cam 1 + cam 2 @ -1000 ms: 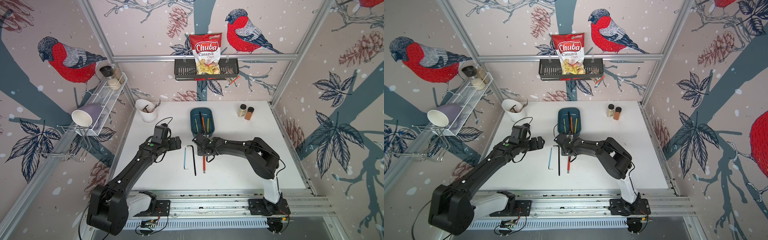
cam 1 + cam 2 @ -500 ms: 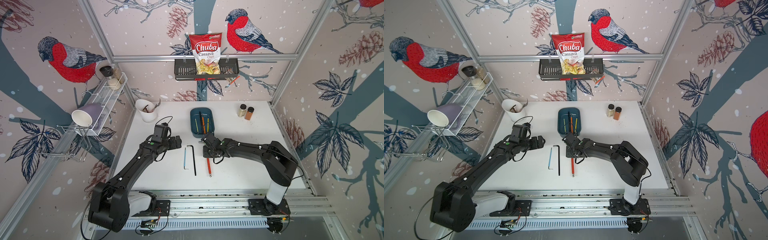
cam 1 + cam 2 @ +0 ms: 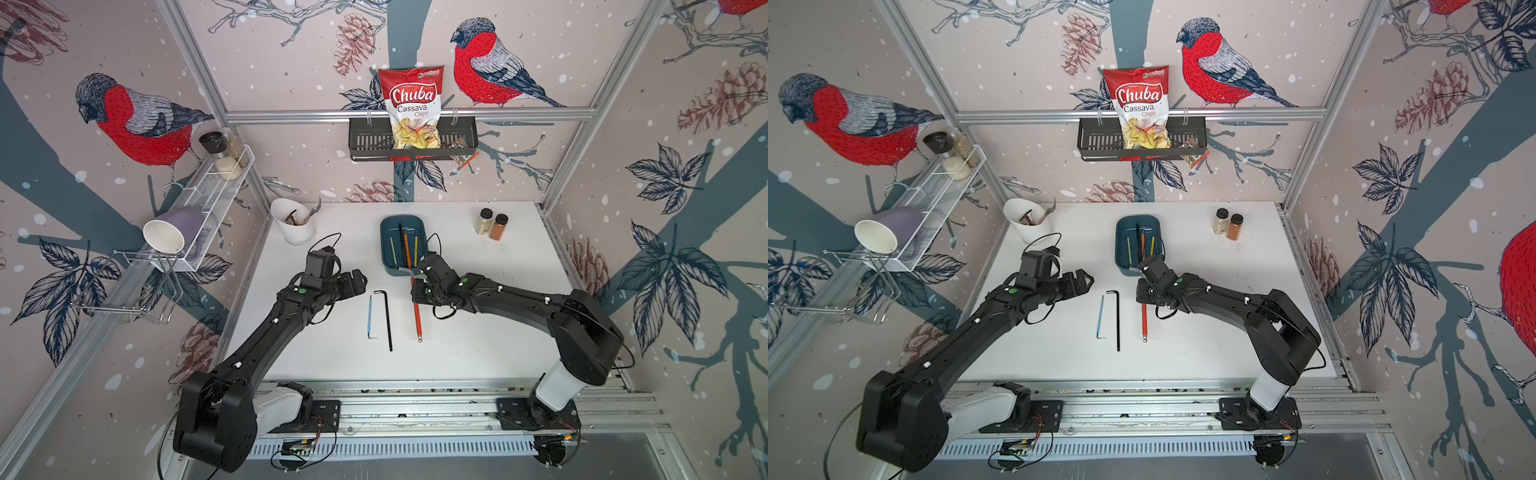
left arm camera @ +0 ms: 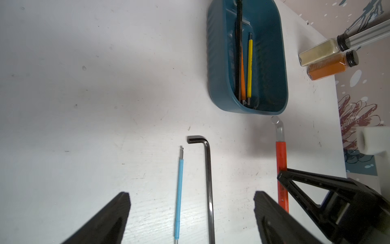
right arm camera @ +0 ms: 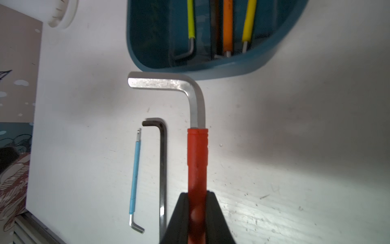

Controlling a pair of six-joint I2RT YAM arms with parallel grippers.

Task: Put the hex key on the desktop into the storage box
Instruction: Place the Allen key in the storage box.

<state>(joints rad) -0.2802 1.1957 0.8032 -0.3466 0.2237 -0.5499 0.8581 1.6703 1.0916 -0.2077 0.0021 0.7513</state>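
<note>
On the white desktop [image 3: 478, 332] lie a thin blue hex key [image 3: 370, 318] and a long black hex key [image 3: 388, 322], side by side. My right gripper [image 5: 197, 193] is shut on the red sleeve of a third hex key [image 5: 197, 158], whose bent silver end points at the near rim of the teal storage box [image 5: 211, 72]. Several hex keys lie inside the box [image 3: 386, 249]. My left gripper [image 4: 191, 194] stands open well above the desktop, to the left of the blue key [image 4: 180, 190] and the black key [image 4: 207, 169], touching neither. In both top views the right gripper [image 3: 1144, 291] is just in front of the box.
A white cup with utensils [image 3: 293, 226] stands at the back left and two spice jars [image 3: 492, 224] at the back right. A black wall basket [image 3: 365, 143] with a chips bag hangs on the back wall. A white wire shelf [image 3: 212, 195] with a mug is on the left wall.
My right gripper has risen with the red hex key in it, and that arm's elbow has swung outward to the right. The left arm has stayed put.
</note>
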